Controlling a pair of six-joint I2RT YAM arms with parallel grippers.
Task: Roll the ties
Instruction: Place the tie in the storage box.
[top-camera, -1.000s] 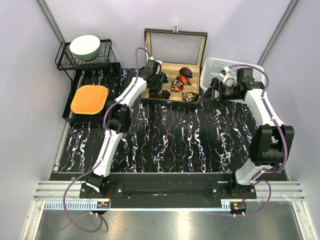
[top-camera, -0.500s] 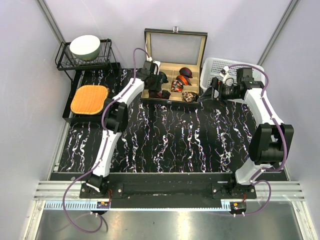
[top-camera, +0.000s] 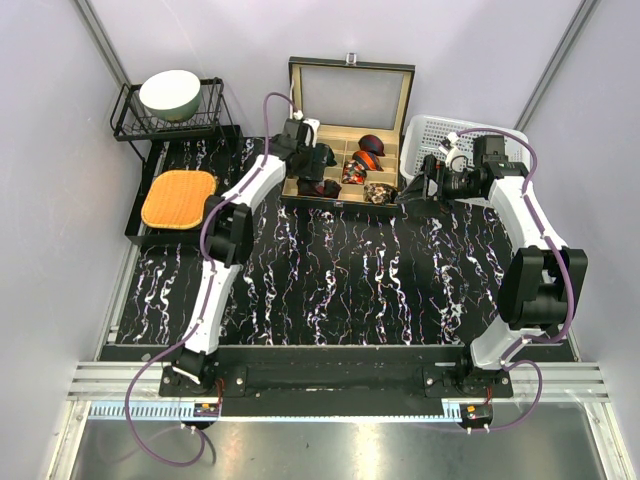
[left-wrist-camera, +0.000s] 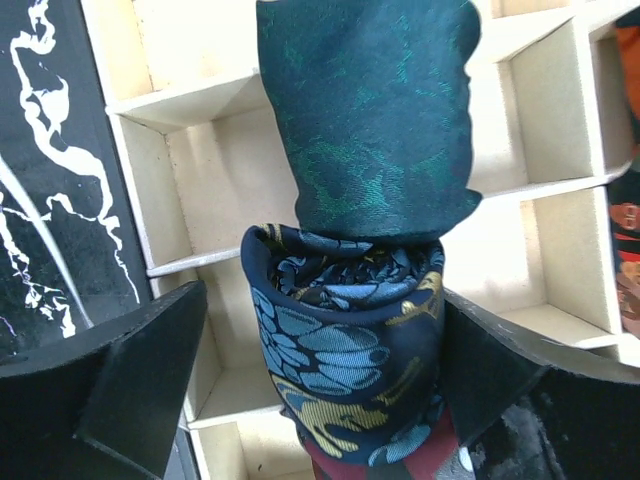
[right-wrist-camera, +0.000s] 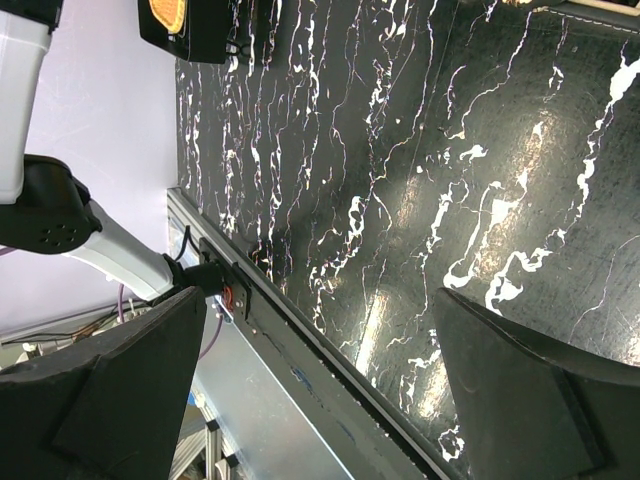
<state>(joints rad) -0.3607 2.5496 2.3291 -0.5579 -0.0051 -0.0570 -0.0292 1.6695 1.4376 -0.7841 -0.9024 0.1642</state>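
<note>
My left gripper (left-wrist-camera: 320, 335) is open over the left side of the wooden tie box (left-wrist-camera: 190, 190). A coiled navy tie with teal-and-gold pattern (left-wrist-camera: 345, 340) stands between its jaws. The right finger touches the coil; the left finger stands apart from it. A coiled green tie (left-wrist-camera: 370, 110) sits just beyond it, and a maroon tie (left-wrist-camera: 395, 462) shows under the navy coil. In the top view the left gripper (top-camera: 316, 160) partly hides these coils. Red-orange coils (top-camera: 368, 150) lie in the right compartments. My right gripper (top-camera: 432, 180) is open and empty beside the box.
The box (top-camera: 340, 203) stands open at the back middle, lid upright. A white basket (top-camera: 440, 135) is behind the right gripper. A black rack with a bowl (top-camera: 170, 92) and an orange mat (top-camera: 180, 198) are at the back left.
The left arm has shifted slightly left over the box, its gripper still over the left compartments. The right arm has not moved.
</note>
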